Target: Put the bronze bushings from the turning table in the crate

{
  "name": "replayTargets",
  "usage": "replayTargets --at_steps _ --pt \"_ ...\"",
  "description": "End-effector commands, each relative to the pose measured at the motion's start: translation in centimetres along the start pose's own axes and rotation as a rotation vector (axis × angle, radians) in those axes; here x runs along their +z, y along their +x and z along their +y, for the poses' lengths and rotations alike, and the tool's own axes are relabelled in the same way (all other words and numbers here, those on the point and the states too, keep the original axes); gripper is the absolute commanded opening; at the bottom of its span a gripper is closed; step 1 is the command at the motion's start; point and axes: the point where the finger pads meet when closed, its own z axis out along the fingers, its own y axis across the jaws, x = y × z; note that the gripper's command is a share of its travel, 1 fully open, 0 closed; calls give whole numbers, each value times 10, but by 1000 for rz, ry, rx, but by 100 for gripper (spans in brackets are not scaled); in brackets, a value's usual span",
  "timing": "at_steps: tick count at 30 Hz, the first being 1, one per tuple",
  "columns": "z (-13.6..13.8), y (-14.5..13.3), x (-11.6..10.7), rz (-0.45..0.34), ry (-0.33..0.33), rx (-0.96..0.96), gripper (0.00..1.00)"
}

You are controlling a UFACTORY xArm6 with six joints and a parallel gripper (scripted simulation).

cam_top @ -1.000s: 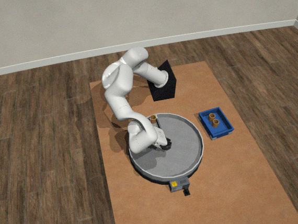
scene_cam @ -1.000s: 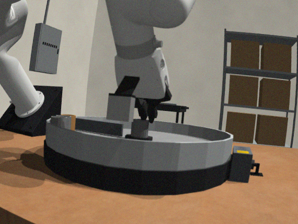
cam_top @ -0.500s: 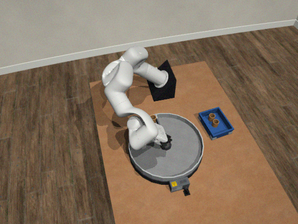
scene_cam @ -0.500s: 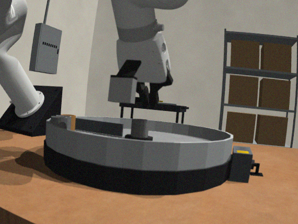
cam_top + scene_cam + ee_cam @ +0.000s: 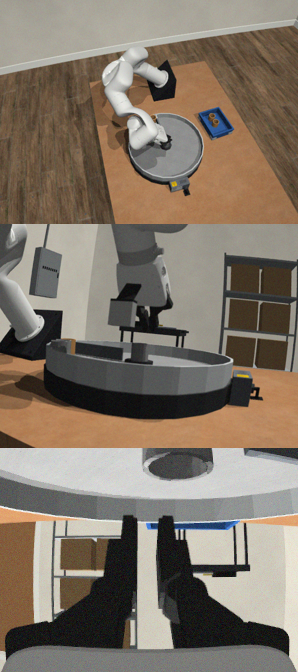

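My gripper (image 5: 168, 138) (image 5: 150, 328) (image 5: 147, 535) hangs above the middle of the turning table (image 5: 183, 133) (image 5: 162, 378) (image 5: 75, 473). Its fingers are slightly apart with nothing between them. One bronze bushing (image 5: 153, 118) (image 5: 73, 346) stands at the table's rim on the arm's side, partly hidden. A grey shape (image 5: 61, 346) is beside it; I cannot tell whether it is a steel bushing. Two bronze bushings, one at the back (image 5: 211, 116) and one in front (image 5: 215, 123), stand in the blue crate (image 5: 222, 133) (image 5: 220, 525). No steel bushing shows clearly.
A grey hub (image 5: 139, 352) (image 5: 177, 465) on a dark base stands at the turning table's centre, below the fingers. A dark bar (image 5: 99, 351) runs inward from the rim near the bronze bushing. A grey drive box (image 5: 179, 185) (image 5: 240, 389) sits outside the rim.
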Motion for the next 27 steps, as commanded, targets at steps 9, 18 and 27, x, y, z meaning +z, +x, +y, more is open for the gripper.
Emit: replayTargets --at_steps 9,18,27 --pt "-1 -1 -1 0 3 -1 12" --pt "-1 -1 -1 0 3 -1 12" --pt "-1 -1 -1 0 3 -1 10"
